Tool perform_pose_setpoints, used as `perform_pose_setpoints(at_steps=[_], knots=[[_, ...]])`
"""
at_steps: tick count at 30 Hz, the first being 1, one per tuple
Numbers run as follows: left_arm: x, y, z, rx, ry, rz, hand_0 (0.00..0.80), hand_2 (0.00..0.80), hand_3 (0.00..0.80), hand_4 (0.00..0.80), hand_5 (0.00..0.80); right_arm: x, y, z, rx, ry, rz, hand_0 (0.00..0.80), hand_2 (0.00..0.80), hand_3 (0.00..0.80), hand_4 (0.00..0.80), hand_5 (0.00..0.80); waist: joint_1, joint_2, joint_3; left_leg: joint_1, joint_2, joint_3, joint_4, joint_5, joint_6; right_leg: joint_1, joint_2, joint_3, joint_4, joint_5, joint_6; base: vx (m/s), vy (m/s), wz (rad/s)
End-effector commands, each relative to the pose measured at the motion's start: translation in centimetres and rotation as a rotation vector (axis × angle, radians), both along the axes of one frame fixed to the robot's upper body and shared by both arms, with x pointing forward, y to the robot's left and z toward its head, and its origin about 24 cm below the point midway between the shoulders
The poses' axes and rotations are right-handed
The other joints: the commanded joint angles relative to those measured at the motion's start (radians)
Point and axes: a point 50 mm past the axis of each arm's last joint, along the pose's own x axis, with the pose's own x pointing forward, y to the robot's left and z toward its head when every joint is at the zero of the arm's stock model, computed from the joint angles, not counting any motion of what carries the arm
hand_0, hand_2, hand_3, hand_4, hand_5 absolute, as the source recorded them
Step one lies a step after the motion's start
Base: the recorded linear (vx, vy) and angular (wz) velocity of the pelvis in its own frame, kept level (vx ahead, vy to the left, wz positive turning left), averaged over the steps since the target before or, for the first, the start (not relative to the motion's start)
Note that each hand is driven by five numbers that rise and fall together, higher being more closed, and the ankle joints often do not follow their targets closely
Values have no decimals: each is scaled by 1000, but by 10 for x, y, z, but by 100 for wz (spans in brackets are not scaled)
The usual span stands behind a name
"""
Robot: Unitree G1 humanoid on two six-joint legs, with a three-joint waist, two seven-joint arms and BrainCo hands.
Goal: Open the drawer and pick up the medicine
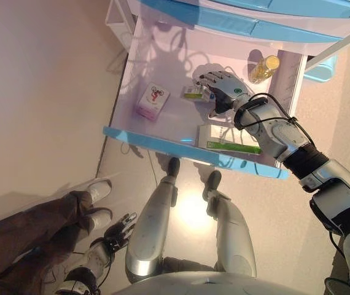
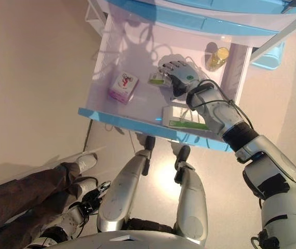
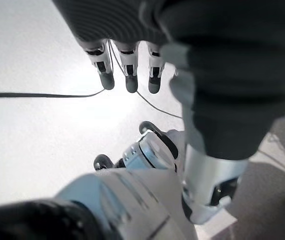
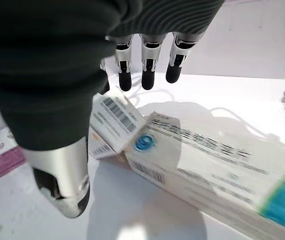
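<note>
The drawer (image 1: 163,142) stands pulled out, white inside with a blue front. A small green-and-white medicine box (image 1: 193,93) lies near its middle. My right hand (image 1: 224,89) reaches into the drawer and hovers right over that box. In the right wrist view the small box (image 4: 113,120) sits between the fairly straight fingers (image 4: 147,75) and the thumb (image 4: 65,175), with no clear grip on it. My left hand (image 1: 118,232) hangs low beside me with its fingers (image 3: 127,70) straight and holds nothing.
A long green-and-white box (image 1: 227,140) lies by the drawer front, close to the hand. A pink-and-white box (image 1: 153,101) lies at the left and a yellow bottle (image 1: 265,67) at the back right. A person's legs (image 1: 34,227) are at the lower left.
</note>
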Motion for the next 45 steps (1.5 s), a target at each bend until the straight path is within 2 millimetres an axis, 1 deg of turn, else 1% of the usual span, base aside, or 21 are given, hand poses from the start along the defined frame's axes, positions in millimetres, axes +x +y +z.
perform_pose_setpoints(at_steps=[1, 10, 16, 19, 24, 30, 31, 32, 33, 43, 44, 45], knots=[[-27, -7, -9, -18, 71, -16, 0, 0, 0, 0, 0, 1, 13, 29, 7, -110, 46, 0, 0, 0, 0, 0, 14, 47, -26, 14, -38, 4, -27, -82, 9, -7, -14, -20, 100, -78, 26, -9, 20, 5], [-26, -14, -9, -33, 66, -29, 0, 0, 0, 0, 0, 11, 11, 23, 12, -97, -9, 0, 0, 0, 0, 0, 34, 60, -26, -7, -38, -6, -30, -70, 4, -23, -18, -37, 102, -77, 20, -5, 12, 6], [-27, -15, -8, -37, 70, -36, 0, 0, 0, 0, 0, 18, 9, 24, 23, -86, -48, 0, 0, 0, 0, 0, 47, 62, -26, -24, -40, -17, -19, -68, 2, -34, -20, -47, 109, -77, 17, 9, -4, 6], [-28, -16, -8, -39, 69, -45, 0, 0, 0, 0, 0, 20, 8, 21, 0, -85, -67, 0, 0, 0, 0, 0, 52, 64, -26, -29, -40, -18, -17, -68, 1, -35, -20, -50, 108, -78, 15, 9, -1, 9], [-26, -20, -7, -42, 68, -57, 0, 0, 0, 0, 0, 26, 3, 13, -90, -78, -117, 0, 0, 0, 0, 0, 59, 72, -26, -42, -42, -21, -10, -66, 1, -45, -22, -54, 112, -76, 14, 2, 4, 3], [-26, -19, -7, -42, 68, -57, 0, 0, 0, 0, 0, 31, -6, 6, -119, -63, -162, 0, 0, 0, 0, 0, 65, 80, -26, -52, -43, -23, -9, -63, 2, -54, -24, -58, 115, -75, 13, 0, 0, 1], [-26, -19, -7, -41, 69, -56, 0, 0, 0, 0, 0, 33, -8, 5, -134, -53, -171, 257, 257, 257, 257, 257, 67, 82, -26, -52, -43, -24, -10, -62, 2, -54, -24, -59, 115, -75, 12, 0, 0, 0], [-27, -19, -7, -42, 69, -56, 0, 0, 0, 0, 0, 33, -9, 4, -141, -46, -176, 571, 571, 571, 571, 571, 68, 83, -26, -53, -43, -24, -9, -62, 1, -55, -25, -60, 115, -75, 12, 80, -14, 1], [-31, -18, -8, -42, 79, -55, 0, 0, 0, 0, 0, 33, -10, -1, -152, -29, -175, 800, 800, 800, 800, 800, 70, 81, -26, -32, -46, -27, -3, -90, -2, -41, -26, -49, 129, -101, 21, 79, -15, 0], [-34, -16, -7, -43, 81, -70, 0, 0, 0, 0, 0, 35, -14, -4, -214, -22, -159, 800, 800, 800, 800, 800, 77, 83, -26, -43, -44, -29, 4, -89, -3, -49, -25, -50, 130, -98, 21, 0, -2, 2], [-30, -16, -6, -43, 71, -68, 0, 0, 0, 0, 0, 36, -15, -1, -217, -34, -157, 800, 800, 800, 800, 800, 76, 84, -26, -66, -40, -27, -2, -60, 0, -67, -23, -61, 118, -71, 12, -86, 11, -2], [-30, -16, -6, -42, 70, -67, 0, 0, 0, 0, 0, 36, -14, -1, -217, -35, -156, 800, 800, 800, 800, 800, 76, 83, -26, -67, -40, -26, -1, -60, 0, -68, -23, -61, 118, -70, 12, -94, 10, -2]])
